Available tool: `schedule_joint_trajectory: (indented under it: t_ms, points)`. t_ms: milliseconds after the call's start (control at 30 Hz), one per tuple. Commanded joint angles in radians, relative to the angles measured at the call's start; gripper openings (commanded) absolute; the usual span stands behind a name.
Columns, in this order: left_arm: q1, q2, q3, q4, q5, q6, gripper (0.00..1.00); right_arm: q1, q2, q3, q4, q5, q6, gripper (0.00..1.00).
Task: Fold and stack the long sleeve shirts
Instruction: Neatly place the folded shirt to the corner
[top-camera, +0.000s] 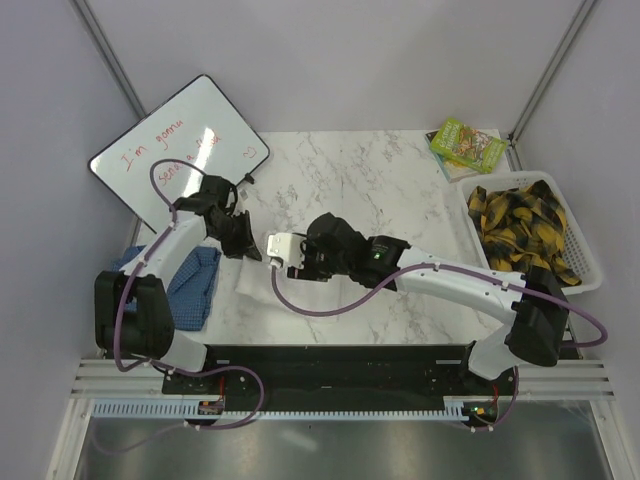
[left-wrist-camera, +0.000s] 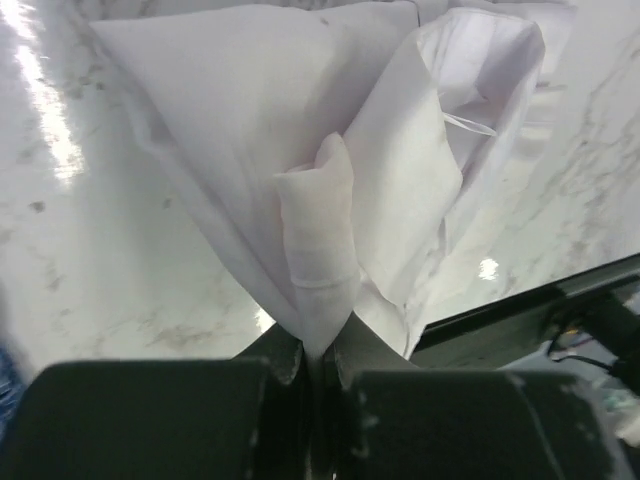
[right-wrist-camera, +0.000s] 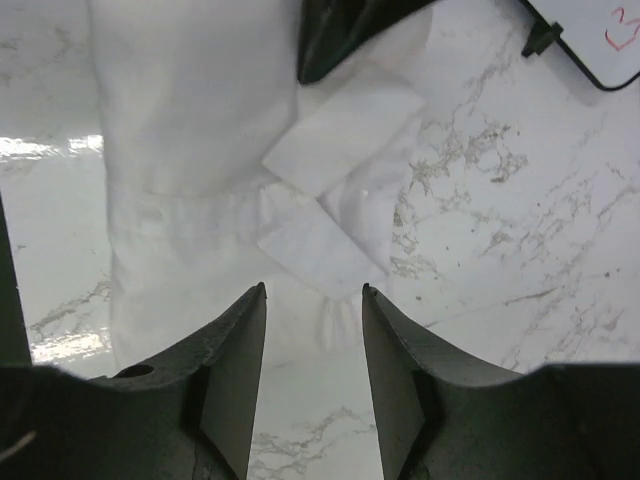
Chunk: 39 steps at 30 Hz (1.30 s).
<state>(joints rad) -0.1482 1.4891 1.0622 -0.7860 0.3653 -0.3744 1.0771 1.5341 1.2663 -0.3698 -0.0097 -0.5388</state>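
Pinching a fold of the white shirt (left-wrist-camera: 220, 110) tight in the left gripper (left-wrist-camera: 318, 345), likely for folding, with the right gripper (right-wrist-camera: 313, 290) parted, empty, just above that shirt

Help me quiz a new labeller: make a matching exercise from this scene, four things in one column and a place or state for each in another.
Things
1. white shirt
2. blue checked shirt
3. right fingers
4. yellow plaid cloth

Places or states
A. in the white basket at the right
B. apart, holding nothing
C. pinched between the left fingers
D. crumpled at the left edge of the table

Pairs: 1-C, 2-D, 3-B, 4-A
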Motion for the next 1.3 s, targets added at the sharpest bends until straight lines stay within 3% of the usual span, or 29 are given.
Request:
schedule_joint_trajectory:
  t_ms: [0,267,633,1267]
  points:
    - [-0.001,-0.035,0.113,-0.194,-0.162,0.279,0.02,-0.046,-0.019,0.001,-0.047,0.030,0.022,0.50]
    - [0.006,-0.128,0.183,-0.285,-0.311,0.480,0.02,-0.069,-0.048,-0.002,-0.057,0.050,0.003,0.49]
    - [0.091,-0.293,0.304,-0.392,-0.331,0.704,0.02,-0.075,-0.084,-0.024,-0.073,0.059,0.008,0.48]
    - [0.147,-0.355,0.479,-0.539,-0.352,0.738,0.02,-0.077,-0.084,-0.030,-0.087,0.063,0.000,0.45]
